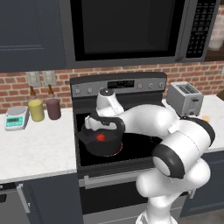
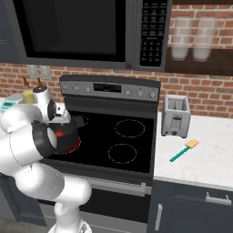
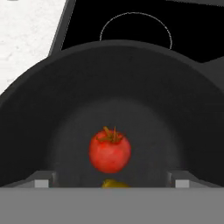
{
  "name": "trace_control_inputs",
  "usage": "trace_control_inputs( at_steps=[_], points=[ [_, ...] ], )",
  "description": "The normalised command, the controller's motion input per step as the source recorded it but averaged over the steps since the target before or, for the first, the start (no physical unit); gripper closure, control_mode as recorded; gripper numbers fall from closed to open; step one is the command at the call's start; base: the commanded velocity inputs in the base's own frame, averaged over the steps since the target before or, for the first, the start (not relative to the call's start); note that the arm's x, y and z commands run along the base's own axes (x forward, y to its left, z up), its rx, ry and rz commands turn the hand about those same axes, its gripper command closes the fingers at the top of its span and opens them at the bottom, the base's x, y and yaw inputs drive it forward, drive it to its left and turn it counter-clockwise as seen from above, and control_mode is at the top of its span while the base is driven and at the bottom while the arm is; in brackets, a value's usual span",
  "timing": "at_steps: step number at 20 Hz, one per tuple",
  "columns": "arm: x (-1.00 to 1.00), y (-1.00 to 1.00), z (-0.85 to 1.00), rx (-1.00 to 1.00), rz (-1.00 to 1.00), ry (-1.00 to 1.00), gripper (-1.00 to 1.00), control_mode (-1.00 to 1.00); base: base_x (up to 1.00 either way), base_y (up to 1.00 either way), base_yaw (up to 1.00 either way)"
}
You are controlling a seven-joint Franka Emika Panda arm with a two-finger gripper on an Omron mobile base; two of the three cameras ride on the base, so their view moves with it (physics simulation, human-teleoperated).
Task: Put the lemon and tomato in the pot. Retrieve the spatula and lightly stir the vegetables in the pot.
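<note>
Stovetop work is being shown: the tomato (image 3: pixel 110 152) is being released into the pot (image 3: pixel 52 100) beneath the gripper (image 3: pixel 109 183), its jaws spread wide. Next, the spatula (image 2: pixel 184 150), lying on the right counter (image 2: pixel 214 164), is to be fetched.

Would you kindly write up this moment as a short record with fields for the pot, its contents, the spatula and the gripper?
pot: dark round pot on the front left burner of the stove
contents: tomato inside, stem up; a small yellow piece shows just below it, likely the lemon
spatula: teal handle, tan blade, lying on the white counter right of the stove, in front of the toaster
gripper: open, above the pot, fingers apart and clear of the tomato
remaining: spatula not yet picked up
</note>
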Motion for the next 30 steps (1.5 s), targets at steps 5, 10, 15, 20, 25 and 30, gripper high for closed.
trace_control_inputs(
  at_steps=[5, 10, 15, 20, 25, 30],
  points=[
    [-0.23, -0.25, 0.83, 0.01, -0.04, -0.08, -1.0, -1.0, 0.0, 0.0, 0.0],
    [-0.69, -0.86, 0.87, 0.07, -0.14, -0.02, -1.0, -1.0, 0.0, 0.0, 0.0],
    [-0.5, -1.0, 0.38, 0.08, -0.25, 0.0, -1.0, -1.0, 0.0, 0.0, 0.0],
    [-0.15, -1.0, 0.0, 0.05, -0.28, 0.05, -1.0, -1.0, 0.0, 0.0, 0.0],
    [-0.01, -1.0, -0.04, 0.01, -0.29, 0.02, -1.0, -1.0, 0.0, 0.0, 0.0],
    [0.02, -1.0, -0.02, 0.0, -0.25, 0.0, -1.0, -1.0, 0.0, 0.0, 0.0]
  ],
)
